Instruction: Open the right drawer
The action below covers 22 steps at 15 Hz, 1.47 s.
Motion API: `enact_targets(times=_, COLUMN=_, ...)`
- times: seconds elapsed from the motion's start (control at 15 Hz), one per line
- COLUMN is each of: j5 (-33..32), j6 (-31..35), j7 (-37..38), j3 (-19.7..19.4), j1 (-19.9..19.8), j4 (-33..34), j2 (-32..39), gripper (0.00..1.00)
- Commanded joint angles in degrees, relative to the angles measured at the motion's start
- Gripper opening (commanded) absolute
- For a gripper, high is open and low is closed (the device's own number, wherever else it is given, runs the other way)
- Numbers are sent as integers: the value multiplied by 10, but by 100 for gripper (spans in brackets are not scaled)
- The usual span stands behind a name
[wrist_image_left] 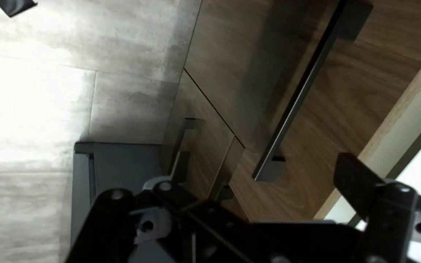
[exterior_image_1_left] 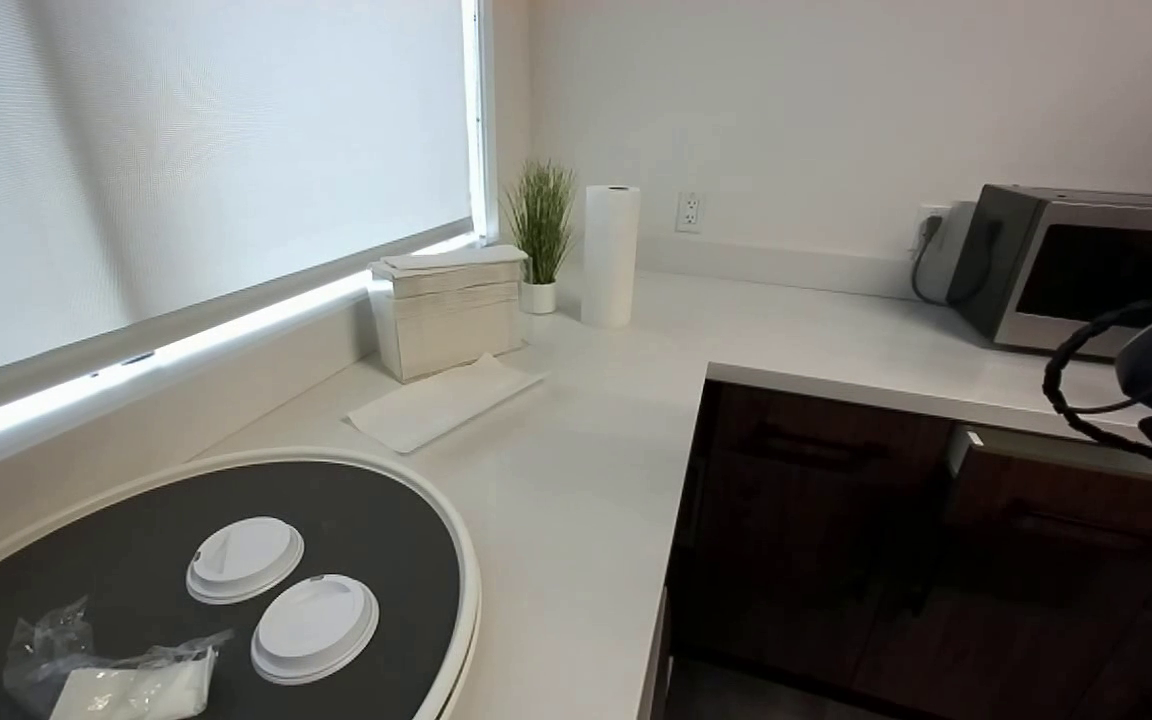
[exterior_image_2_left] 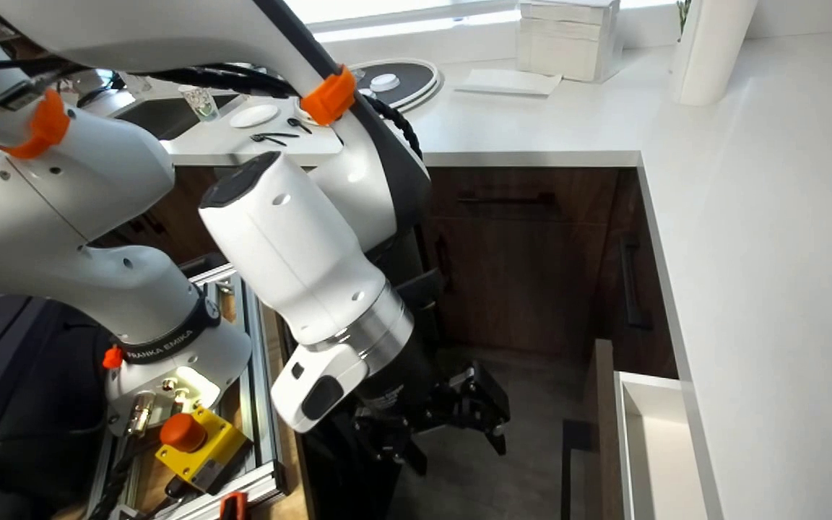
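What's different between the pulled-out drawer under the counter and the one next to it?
The open drawer is pulled out; the neighbouring drawer sits closed. The open drawer shows a pale inner box; the neighbouring drawer shows only its front. Both share brown wood fronts and dark bar handles.

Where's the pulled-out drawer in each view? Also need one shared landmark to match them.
In an exterior view: drawer at lower right, below the microwave in the picture.
In an exterior view: drawer at bottom right, cut off by the lower edge, pale inside showing.
Wrist view: drawer at upper right, running past the frame.
Shared landmark: the dark bar handle on its front, visible in all three.
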Motion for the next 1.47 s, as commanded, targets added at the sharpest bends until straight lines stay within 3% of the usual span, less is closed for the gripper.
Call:
enact_targets(times=0.0, j5=64, j6=-11, j7=-155, j3=-56, j1=72, j4=1, j2=-23, gripper=100)
enact_targets(times=0.2, j5=113, j6=22, j7=-278, j3=-84, j1=123, j4=10, j2=-5, gripper=100)
enact_targets(times=0.4, j5=213, j6=128, j7=-398, j3=-90, j1=169, j4=47, j2=26, gripper=100)
enact_targets(times=0.6, j5=271, j6=224, j7=-514, j3=-83, j1=199, j4=105, j2=43, gripper=100)
enact_targets(times=0.67, j5=222, j6=183, j7=-437, j3=-80, j1=180, j4=58, j2=19, gripper=100)
enact_targets(times=0.8, j5=241, j6=210, j7=-478, j3=-80, j1=194, j4=86, j2=27, gripper=100)
enact_targets(times=1.07, j5=245, j6=212, j7=-492, j3=-82, j1=195, j4=95, j2=34, gripper=100)
enact_targets(times=1.13, j5=206, j6=168, j7=-493, j3=-80, j1=189, j4=85, j2=9, gripper=100)
enact_targets(times=1.4, j5=102, j6=191, j7=-554, j3=-87, j1=195, j4=126, j2=32, gripper=100)
